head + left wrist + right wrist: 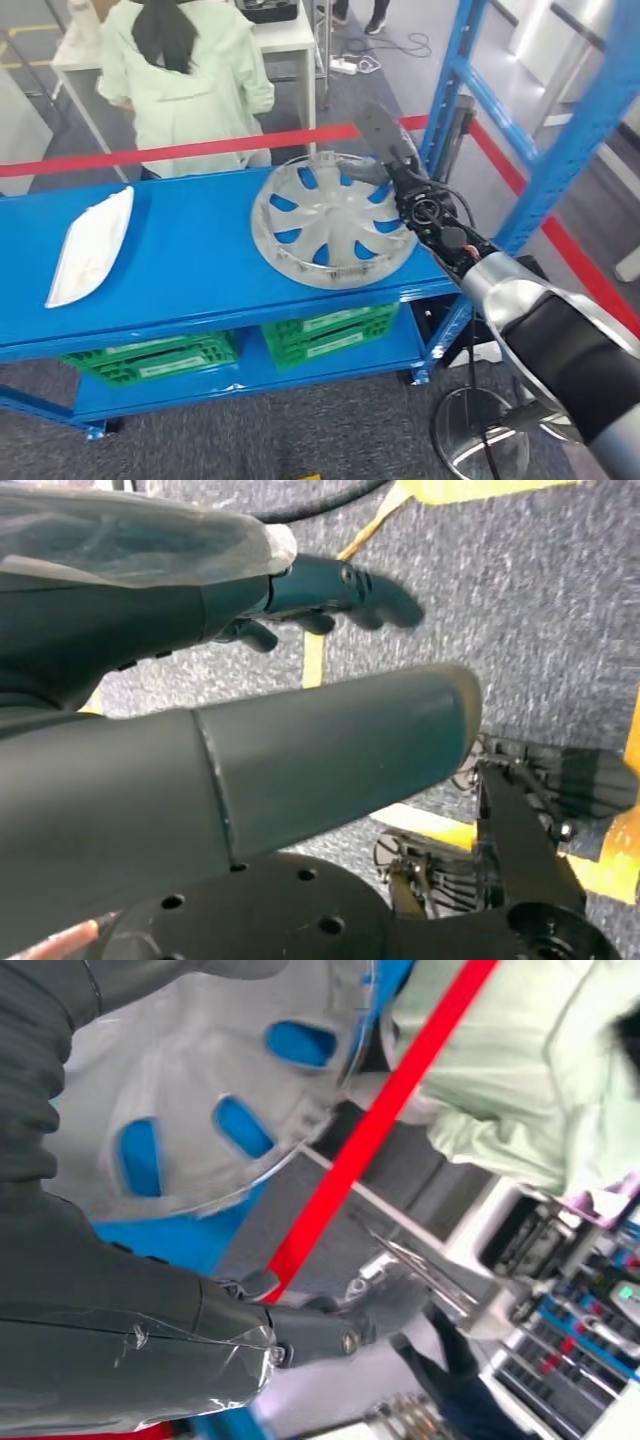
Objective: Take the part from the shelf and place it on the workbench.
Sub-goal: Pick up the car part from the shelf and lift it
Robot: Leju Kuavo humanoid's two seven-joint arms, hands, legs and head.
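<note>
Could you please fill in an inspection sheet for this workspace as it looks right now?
Surface: blue shelf, top level bare between the parts.
Job's things: silver wheel cover lying flat at the shelf's right end.
Clutter: white part at the left end; green crates on the lower level.
Hands: right hand at the wheel cover's far right rim, grip unclear; left hand hangs over the floor, holding nothing.
Cables: black cable on the floor behind.
Surroundings: person in a pale green jacket; red tape barrier.
</note>
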